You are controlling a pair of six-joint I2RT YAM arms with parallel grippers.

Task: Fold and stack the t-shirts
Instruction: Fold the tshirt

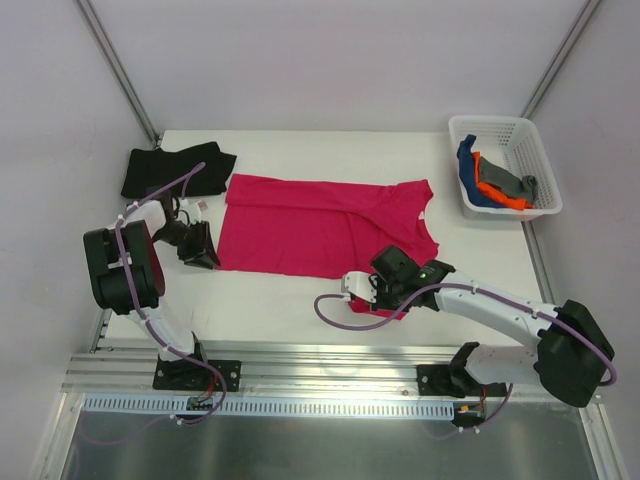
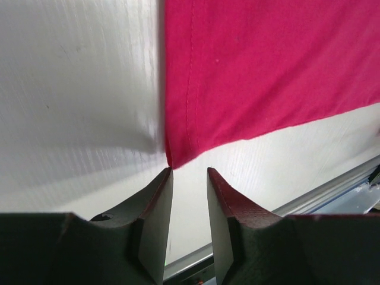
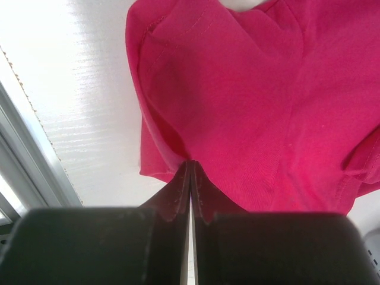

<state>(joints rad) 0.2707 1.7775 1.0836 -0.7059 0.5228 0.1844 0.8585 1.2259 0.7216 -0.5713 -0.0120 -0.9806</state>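
- Right wrist view: the right gripper (image 3: 191, 165) is pinched shut on a sleeve of the crimson-pink t-shirt (image 3: 255, 101). In the top view the wrist covers that contact.
- Left wrist view: the left gripper (image 2: 190, 173) is narrowly parted, with the shirt's hem corner just off its tips, ungripped.
- Top view alone: the shirt lies spread mid-table, a black t-shirt (image 1: 175, 168) far left and a white basket (image 1: 500, 128) holding coloured shirts far right.

Open table (image 1: 260, 300) strip nearside; basket (image 1: 500, 125) far right, black t-shirt (image 1: 175, 170) far left.
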